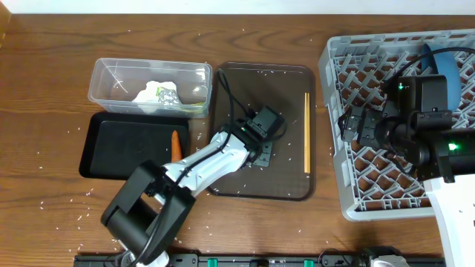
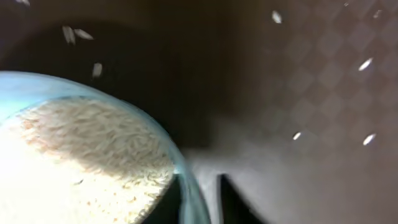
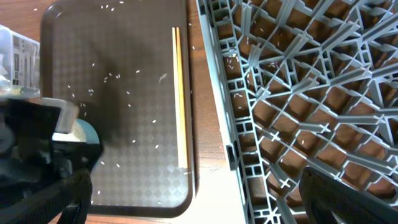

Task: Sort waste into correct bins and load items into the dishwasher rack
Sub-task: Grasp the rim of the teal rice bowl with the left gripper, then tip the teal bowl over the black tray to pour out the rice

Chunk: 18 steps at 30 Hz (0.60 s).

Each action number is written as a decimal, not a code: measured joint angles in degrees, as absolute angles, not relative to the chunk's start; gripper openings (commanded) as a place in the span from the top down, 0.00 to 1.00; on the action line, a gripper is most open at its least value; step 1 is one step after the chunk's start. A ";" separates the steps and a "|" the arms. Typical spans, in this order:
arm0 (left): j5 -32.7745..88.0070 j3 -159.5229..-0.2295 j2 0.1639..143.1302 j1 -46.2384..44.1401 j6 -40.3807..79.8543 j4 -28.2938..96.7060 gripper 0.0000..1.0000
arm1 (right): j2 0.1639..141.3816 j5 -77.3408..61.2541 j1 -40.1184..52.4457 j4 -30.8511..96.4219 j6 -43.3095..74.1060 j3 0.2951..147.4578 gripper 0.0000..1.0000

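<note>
The left arm (image 1: 200, 167) rises from its base at the bottom of the overhead view and stretches forward and to the right, white link first, then black wrist. The wrist bends down so that the left hand (image 1: 259, 150) points straight below. This hand is slightly parted (its own wrist view is dark and blurred). The right arm (image 1: 445, 170) comes up from the near right corner, turns left at the elbow and holds the right hand (image 1: 350, 126) out sideways, its two fingers (image 3: 339, 193) spread wide apart.
</note>
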<state>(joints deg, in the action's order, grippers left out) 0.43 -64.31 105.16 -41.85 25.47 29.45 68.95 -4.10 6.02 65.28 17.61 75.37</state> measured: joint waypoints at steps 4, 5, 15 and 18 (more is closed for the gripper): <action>0.47 -64.20 106.94 -41.85 25.52 29.12 0.66 | 68.95 -4.08 6.00 64.84 17.61 75.37 0.01; 0.43 -64.20 106.94 -41.85 25.52 29.08 0.66 | 68.97 -4.08 6.00 64.88 17.63 75.37 0.01; -2.22 -64.23 106.63 -41.91 25.21 29.30 0.94 | 68.97 -4.08 6.00 65.34 17.63 75.37 0.01; -2.42 -64.23 106.39 -41.91 24.95 29.85 0.94 | 68.97 -4.08 6.00 65.36 17.63 75.37 0.01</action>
<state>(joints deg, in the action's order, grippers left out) -2.42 -64.23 106.39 -41.91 24.95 29.85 68.97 -4.08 6.00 65.36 17.63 75.37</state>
